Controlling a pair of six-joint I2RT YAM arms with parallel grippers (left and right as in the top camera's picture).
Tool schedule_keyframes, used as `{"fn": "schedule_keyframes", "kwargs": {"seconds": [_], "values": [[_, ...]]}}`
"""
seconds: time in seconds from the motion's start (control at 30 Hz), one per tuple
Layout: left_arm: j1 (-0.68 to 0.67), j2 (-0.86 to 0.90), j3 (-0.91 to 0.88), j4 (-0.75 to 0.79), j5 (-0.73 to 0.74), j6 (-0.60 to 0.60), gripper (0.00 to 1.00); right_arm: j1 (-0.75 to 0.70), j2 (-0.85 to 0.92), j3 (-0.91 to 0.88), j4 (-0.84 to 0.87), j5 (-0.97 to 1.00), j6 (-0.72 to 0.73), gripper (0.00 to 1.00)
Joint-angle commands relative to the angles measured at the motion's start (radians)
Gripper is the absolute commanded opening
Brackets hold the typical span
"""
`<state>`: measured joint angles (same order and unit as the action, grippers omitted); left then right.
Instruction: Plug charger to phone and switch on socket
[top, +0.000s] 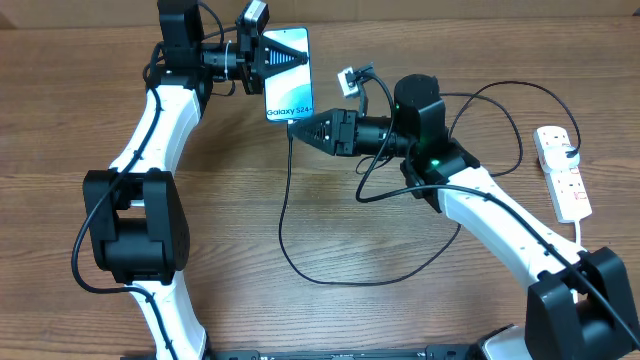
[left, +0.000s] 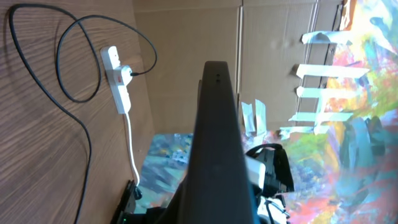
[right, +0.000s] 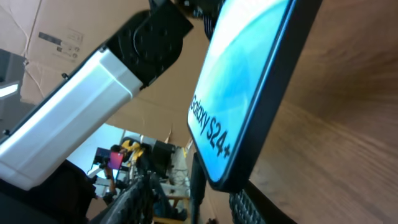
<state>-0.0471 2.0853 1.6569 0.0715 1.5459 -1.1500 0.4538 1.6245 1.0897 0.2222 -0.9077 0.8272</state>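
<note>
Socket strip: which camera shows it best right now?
Overhead: the whole socket lies flat, seen from above, charger plug in it. Left wrist shows it obliquely. Right wrist misses it.

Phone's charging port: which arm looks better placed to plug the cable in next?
Right. The right claw sits at the Galaxy phone's bottom end, with the charger cable running from its tip. The left claw is busy holding the phone.
</note>
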Motion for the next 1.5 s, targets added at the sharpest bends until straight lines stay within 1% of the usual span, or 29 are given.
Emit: {"fn": "schedule_keyframes", "kwargs": {"seconds": [0.0, 0.1, 0.13, 0.27, 0.47, 0.53, 0.63, 0.7, 1.0, 1.17, 1.3, 1.47], "values": [[-0.015, -0.019, 0.006, 0.011, 0.034, -0.010, 0.04, 0.026, 0.011, -0.002, 0.000, 0.010, 0.015, 0.40], [-0.020, -0.019, 0.006, 0.012, 0.034, -0.010, 0.04, 0.029, 0.011, -0.002, 0.001, 0.011, 0.015, 0.38], [-0.021, -0.019, 0.006, 0.012, 0.034, -0.010, 0.04, 0.029, 0.011, -0.002, 0.001, 0.010, 0.015, 0.34], [-0.025, -0.019, 0.006, 0.012, 0.034, -0.010, 0.04, 0.029, 0.011, -0.002, 0.001, 0.010, 0.015, 0.27], [-0.031, -0.019, 0.006, 0.012, 0.034, -0.010, 0.04, 0.028, 0.011, -0.002, 0.001, 0.010, 0.015, 0.19], [-0.032, -0.019, 0.006, 0.012, 0.034, -0.010, 0.04, 0.027, 0.011, -0.002, 0.001, 0.010, 0.015, 0.13], [-0.032, -0.019, 0.006, 0.012, 0.034, -0.010, 0.04, 0.027, 0.011, -0.002, 0.001, 0.010, 0.015, 0.09], [-0.032, -0.019, 0.006, 0.013, 0.034, -0.010, 0.04, 0.027, 0.011, -0.002, 0.001, 0.014, 0.015, 0.04], [-0.032, -0.019, 0.006, 0.020, 0.034, 0.003, 0.04, 0.019, 0.011, -0.002, 0.001, 0.044, 0.034, 0.04], [-0.036, -0.019, 0.006, 0.047, 0.034, 0.014, 0.04, -0.008, 0.011, -0.002, 0.007, 0.043, 0.064, 0.04], [-0.053, -0.019, 0.006, 0.047, 0.034, 0.051, 0.04, -0.013, 0.011, -0.002, 0.040, 0.043, 0.090, 0.04], [-0.065, -0.019, 0.006, 0.060, 0.035, 0.050, 0.04, -0.021, 0.013, -0.002, 0.039, 0.014, 0.085, 0.04]]}}
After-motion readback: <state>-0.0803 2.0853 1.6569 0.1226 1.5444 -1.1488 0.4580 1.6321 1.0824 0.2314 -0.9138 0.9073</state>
